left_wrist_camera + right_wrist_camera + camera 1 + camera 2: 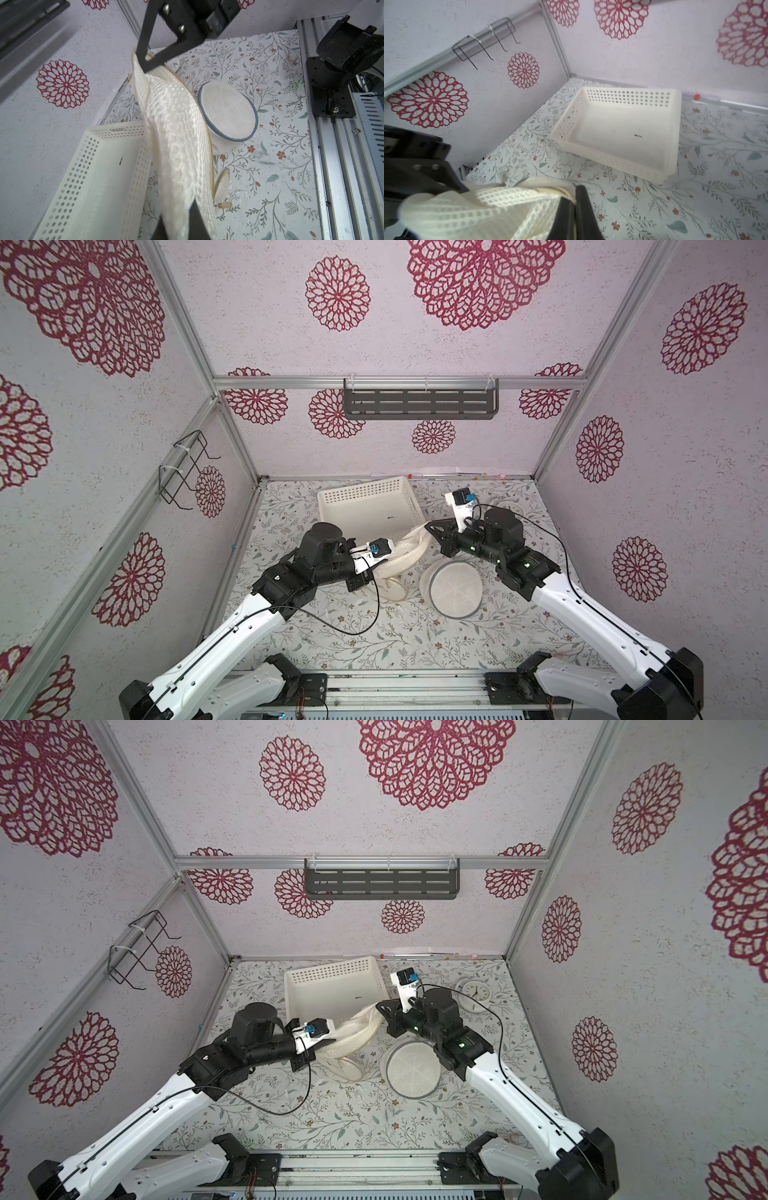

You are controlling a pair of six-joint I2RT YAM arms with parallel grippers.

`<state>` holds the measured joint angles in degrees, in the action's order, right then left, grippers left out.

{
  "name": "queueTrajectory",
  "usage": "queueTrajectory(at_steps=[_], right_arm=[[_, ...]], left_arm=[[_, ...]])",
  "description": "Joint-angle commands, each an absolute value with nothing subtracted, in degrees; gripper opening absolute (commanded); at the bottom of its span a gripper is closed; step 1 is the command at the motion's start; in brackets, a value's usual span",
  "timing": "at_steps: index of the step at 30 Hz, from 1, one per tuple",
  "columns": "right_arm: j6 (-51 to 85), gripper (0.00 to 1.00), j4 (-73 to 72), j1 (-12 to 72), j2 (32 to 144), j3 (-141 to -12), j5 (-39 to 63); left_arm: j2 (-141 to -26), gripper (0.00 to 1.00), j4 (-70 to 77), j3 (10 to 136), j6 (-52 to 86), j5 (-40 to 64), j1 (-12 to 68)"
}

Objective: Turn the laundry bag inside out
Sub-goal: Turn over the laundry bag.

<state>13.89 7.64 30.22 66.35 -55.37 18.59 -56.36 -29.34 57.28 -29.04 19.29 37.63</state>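
Observation:
The laundry bag (405, 549) (357, 1031) is cream mesh with a tan rim, and it hangs stretched above the table between both grippers. My left gripper (371, 573) (178, 228) is shut on its near end, with mesh bunched between the fingers. My right gripper (430, 526) (574, 207) is shut on the tan rim at the far end; the left wrist view shows it pinching the laundry bag (176, 128) near the top edge. A round end panel (222, 182) of the bag dangles just over the table. In the right wrist view the laundry bag (477, 207) fills the lower left.
A second round white mesh bag with a grey rim (455, 587) (228, 112) lies under the right arm. A white perforated basket (365, 493) (629, 91) stands behind the grippers. A white clock (473, 990) lies at the back right. A grey shelf (419, 404) and a wire rack (187, 472) hang on the walls.

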Motion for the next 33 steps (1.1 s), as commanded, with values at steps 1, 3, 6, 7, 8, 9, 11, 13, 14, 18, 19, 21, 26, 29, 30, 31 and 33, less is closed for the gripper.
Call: queueTrajectory(at_steps=[1, 3, 6, 7, 8, 9, 11, 13, 14, 18, 19, 21, 26, 29, 30, 31, 33], right_arm=[[12.17, 0.0, 8.75, 27.83, 67.38, -54.19, 12.49], [11.41, 0.0, 8.72, 27.84, 68.3, -52.87, 13.21], [10.55, 0.0, 8.27, 27.83, 69.49, -52.12, 16.84], [10.32, 0.0, 8.45, 27.86, 69.7, -52.24, 17.67], [9.87, 0.0, 8.7, 27.84, 69.88, -52.2, 18.2], [9.54, 0.0, 9.03, 27.86, 70.1, -52.13, 18.44], [9.13, 0.0, 9.35, 27.86, 70.35, -51.79, 18.54], [9.14, 0.0, 8.82, 27.83, 70.7, -51.19, 18.97], [9.2, 0.0, 8.35, 28.01, 70.93, -50.86, 19.38], [9.73, 0.0, 5.83, 29.02, 71.55, -50.07, 20.87], [10.09, 0.0, 4.8, 29.47, 71.72, -49.72, 21.36], [11.04, 0.0, 2.18, 30.55, 72.43, -48.95, 22.64], [13.66, 0.0, -3.69, 31.38, 73.87, -47.42, 23.33], [14.97, 0.0, -6.82, 31.61, 74.3, -46.48, 23.3], [15.11, 0.0, -7.39, 31.71, 74.57, -46.29, 23.04], [15.12, 0.01, -7.97, 31.79, 74.91, -46.21, 22.71], [15.04, 0.05, -8.53, 31.83, 75.38, -46.11, 22.23]], left_arm=[[-53.27, 0.0, -31.99, 57.71, -31.33, 19.87, 38.07], [-51.54, 0.0, -30.65, 58.03, -29.98, 20.36, 38.16], [-48.62, 0.0, -24.62, 56.85, -26.82, 21.36, 38.05], [-48.07, 0.0, -22.22, 56.69, -24.54, 20.19, 38.05], [-47.53, 0.0, -19.57, 56.39, -21.94, 18.83, 37.93], [-47.26, 0.0, -17.38, 56.12, -19.81, 18.14, 37.79], [-46.55, 0.0, -10.9, 55.01, -13.53, 18.22, 37.63], [-46.22, 0.0, -4.16, 53.62, -7.43, 19.82, 37.63], [-46.17, 0.0, -0.77, 53.06, -4.41, 21.01, 37.62], [-47.0, 0.0, 8.66, 53.06, 5.9, 21.22, 37.53], [-47.31, 0.0, 10.72, 53.25, 8.64, 20.4, 37.53], [-48.08, 0.0, 15.89, 53.18, 14.45, 19.15, 37.53], [-50.09, 0.0, 25.02, 53.35, 28.08, 14.55, 37.62], [-50.88, 0.0, 28.52, 53.01, 34.39, 11.64, 37.62], [-51.12, 0.0, 29.49, 52.85, 35.87, 10.92, 37.62], [-51.45, 0.0, 30.62, 52.65, 37.89, 10.04, 37.62], [-51.68, 0.0, 32.03, 52.1, 40.66, 7.58, 37.62]])
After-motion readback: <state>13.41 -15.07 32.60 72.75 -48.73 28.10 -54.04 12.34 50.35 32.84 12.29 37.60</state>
